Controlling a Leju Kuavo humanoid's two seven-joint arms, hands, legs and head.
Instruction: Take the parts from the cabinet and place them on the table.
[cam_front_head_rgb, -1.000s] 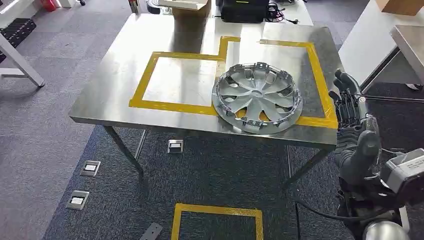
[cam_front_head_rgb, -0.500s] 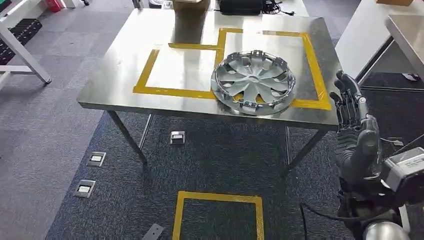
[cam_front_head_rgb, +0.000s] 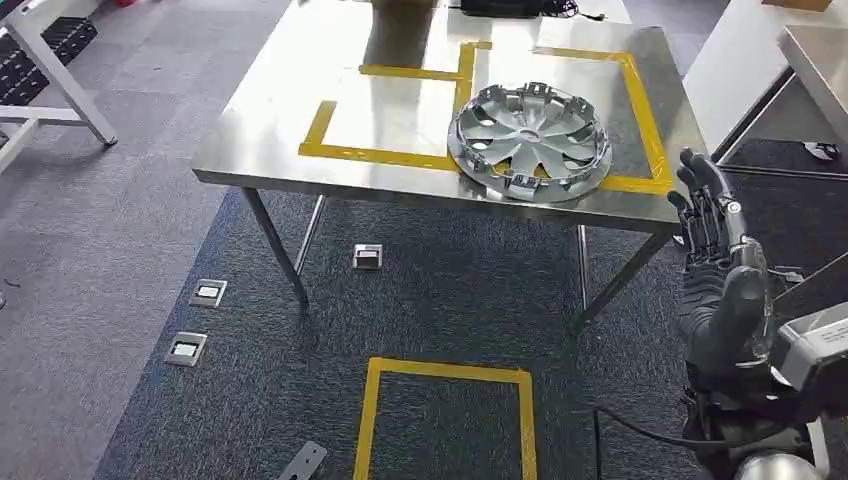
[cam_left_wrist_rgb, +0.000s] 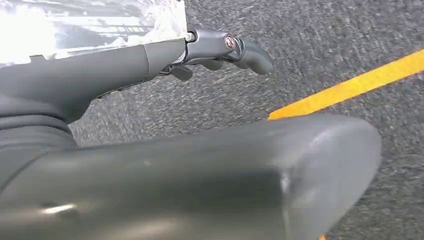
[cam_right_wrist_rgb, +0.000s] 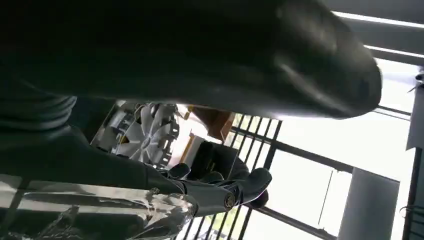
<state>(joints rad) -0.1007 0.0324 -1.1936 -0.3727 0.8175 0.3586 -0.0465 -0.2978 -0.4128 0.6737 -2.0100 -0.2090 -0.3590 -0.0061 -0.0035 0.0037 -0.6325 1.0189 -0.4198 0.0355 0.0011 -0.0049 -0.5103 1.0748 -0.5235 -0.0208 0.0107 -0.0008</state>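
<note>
Hubcap (cam_front_head_rgb: 529, 141) lies flat on table (cam_front_head_rgb: 290, 150), upper centre-right, overlapping the tape. Right hand (cam_front_head_rgb: 718, 270), lower right, fingers spread, empty; left hand (cam_left_wrist_rgb: 150, 150) likewise empty. Recommend withdrawing clear of the table edge.

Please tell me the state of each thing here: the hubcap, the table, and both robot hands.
Hubcap: lying flat on the table, inner side up, across the yellow tape, not held.
Table: standing, bearing the hubcap.
Right hand: raised beside the table's corner, fingers apart, holding nothing.
Left hand: above the carpet, fingers somewhat curled, holding nothing.
</note>
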